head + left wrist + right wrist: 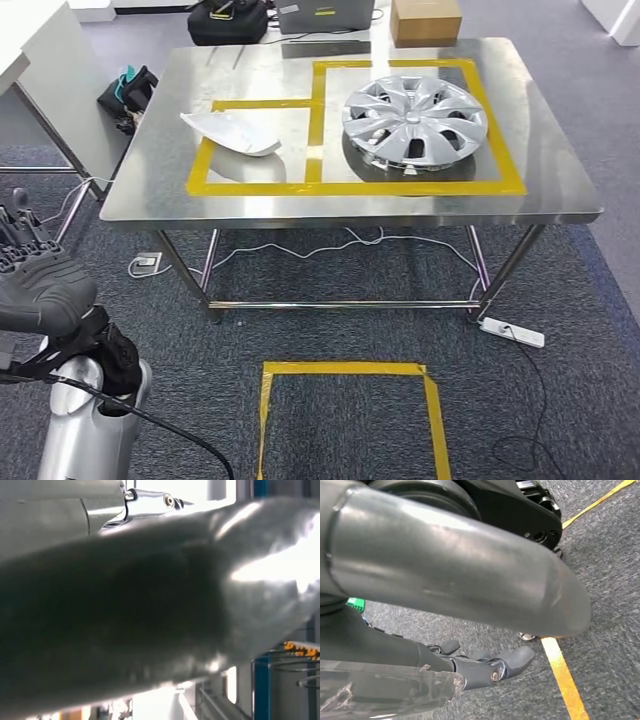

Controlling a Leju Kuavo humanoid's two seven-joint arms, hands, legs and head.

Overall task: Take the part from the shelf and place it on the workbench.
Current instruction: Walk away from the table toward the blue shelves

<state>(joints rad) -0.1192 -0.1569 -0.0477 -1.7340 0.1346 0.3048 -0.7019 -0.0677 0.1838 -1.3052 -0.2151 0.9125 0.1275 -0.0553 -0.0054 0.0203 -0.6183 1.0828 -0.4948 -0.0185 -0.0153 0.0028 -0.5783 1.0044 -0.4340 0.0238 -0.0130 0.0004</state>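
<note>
The left hand (34,275) hovers at eight o'clock of the tabletop (151,180), its grip unreadable; the right hand (486,667) hangs above grey carpet with fingers stretched, holding nothing. A white curved part (230,132) lies inside the taped frame at ten o'clock, a silver hubcap (413,120) at two o'clock

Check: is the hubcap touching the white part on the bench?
Apart. The head view shows the hubcap in the right taped box and the white part in the left, with bare bench and tape between.
</note>
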